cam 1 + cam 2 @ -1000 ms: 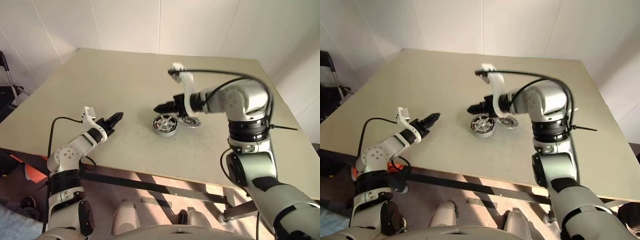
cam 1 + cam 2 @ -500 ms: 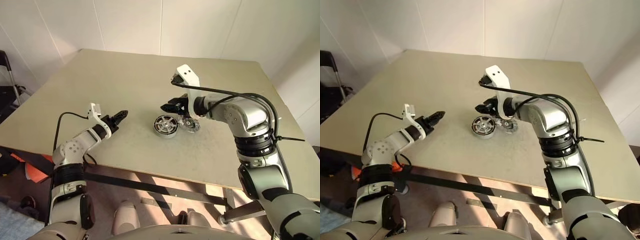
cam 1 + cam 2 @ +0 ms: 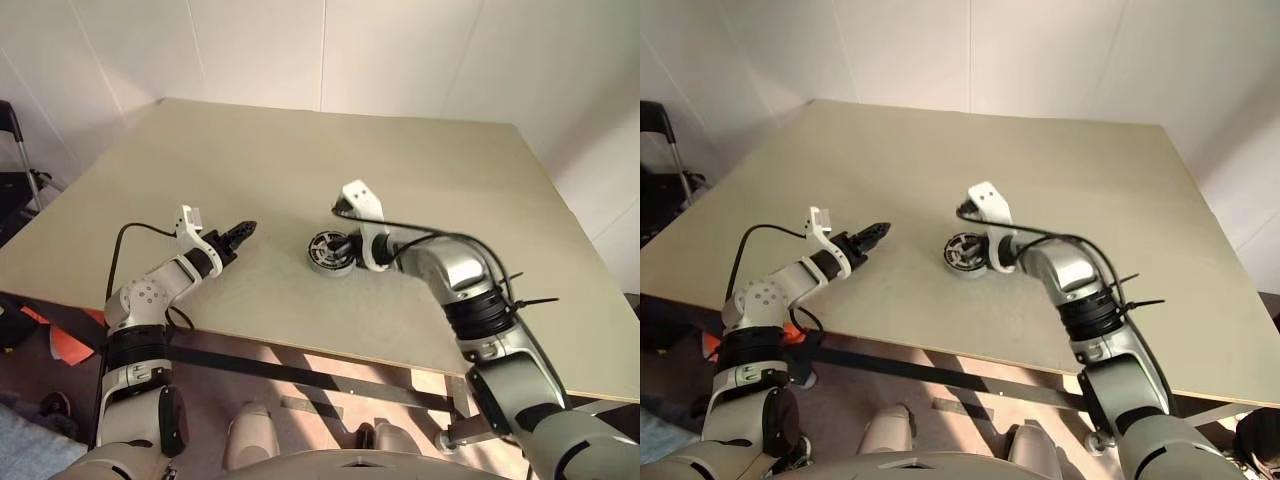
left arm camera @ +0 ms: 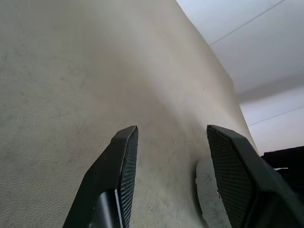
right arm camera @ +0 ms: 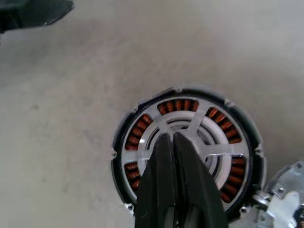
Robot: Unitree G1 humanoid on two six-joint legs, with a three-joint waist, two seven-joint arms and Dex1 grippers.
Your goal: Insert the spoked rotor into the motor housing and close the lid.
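The spoked rotor (image 5: pixel 209 109), black-rimmed with silvery spokes, lies inside the motor housing (image 5: pixel 115 154). Copper-red windings (image 5: pixel 137 137) show between the spokes. In the left eye view the pair sits mid-table as one round unit (image 3: pixel 325 252). My right gripper (image 5: pixel 170 137) is shut with nothing in it, and its tips lie over the rotor's hub. It reaches down from the right (image 3: pixel 345 243). The lid (image 5: pixel 285 209) lies just beside the housing, partly hidden by my right wrist. My left gripper (image 3: pixel 240 230) hovers open and empty to the left of the housing, a hand's width away.
The beige table (image 3: pixel 300 150) has bare room all around the parts. Its front edge (image 3: pixel 300 345) runs close below both arms. A black cable (image 3: pixel 430 232) loops over my right forearm. A dark frame (image 3: pixel 15 150) stands off the table's left side.
My right gripper has come down from above the parts onto the rotor's hub and shut its fingers. The left arm has stayed where it was.
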